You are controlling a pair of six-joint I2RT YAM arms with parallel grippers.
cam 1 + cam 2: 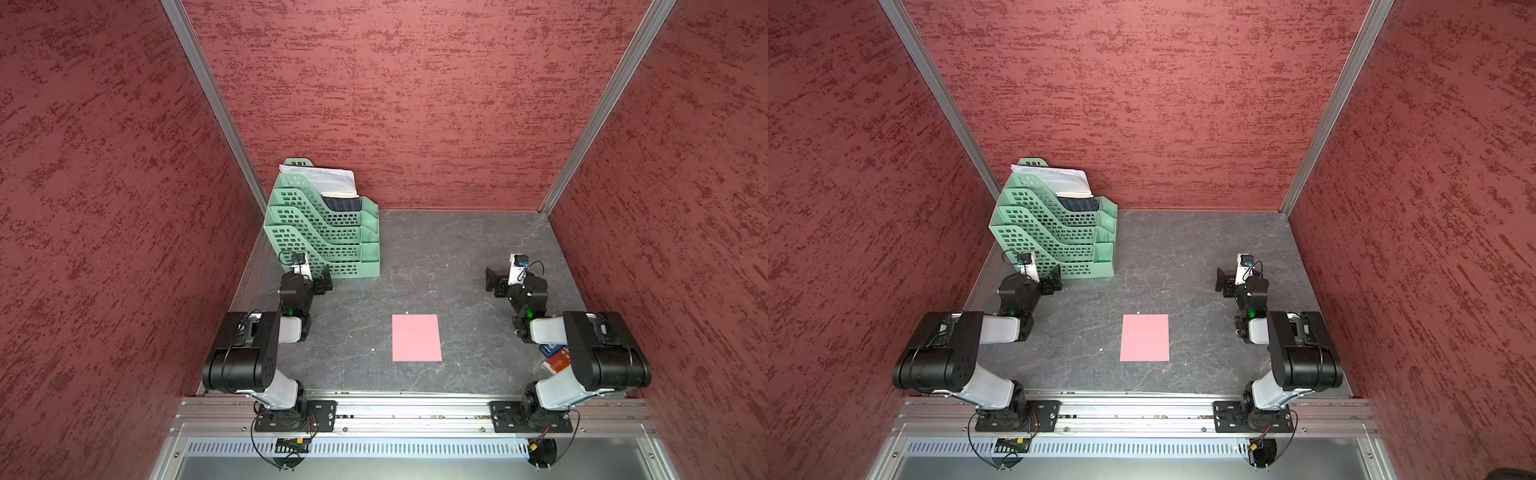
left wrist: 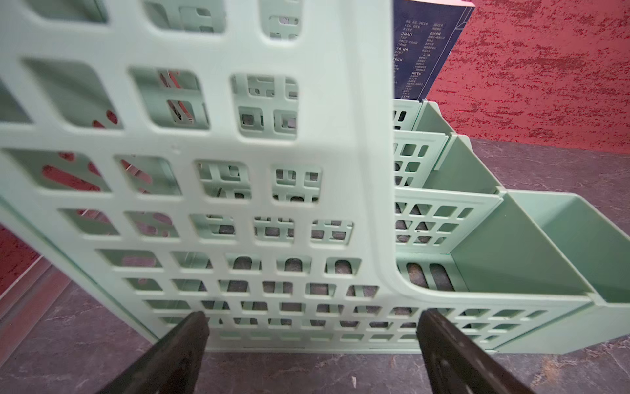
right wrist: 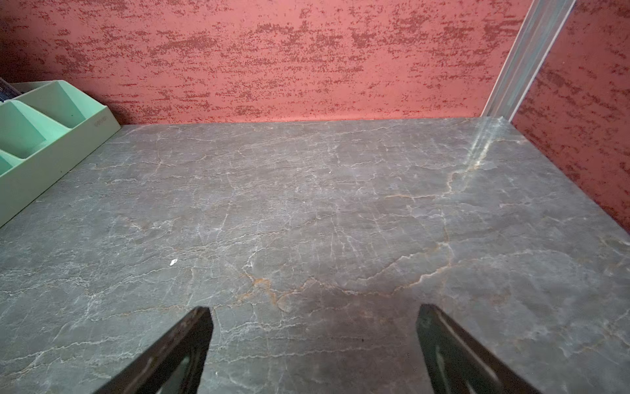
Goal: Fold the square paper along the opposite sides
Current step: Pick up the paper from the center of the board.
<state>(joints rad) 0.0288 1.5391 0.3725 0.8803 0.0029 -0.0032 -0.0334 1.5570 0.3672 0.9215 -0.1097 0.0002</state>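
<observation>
Pink and flat, the square paper (image 1: 416, 337) is lying on the grey bench (image 1: 436, 249), between the two arms and closer to the robot's base than either claw. The left claw (image 1: 322, 284) is hanging wide open and empty, facing the green tray (image 1: 324, 232) just beside it. The right claw (image 1: 494, 282) is gaping too, holding nothing over bare bench. Both are sitting well apart from the sheet, so each is likely needing to draw back and inward, and the right is looking marginally nearer. No long axis is standing out.

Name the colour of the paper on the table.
The paper is plain pink; it shows best in a top view.
</observation>
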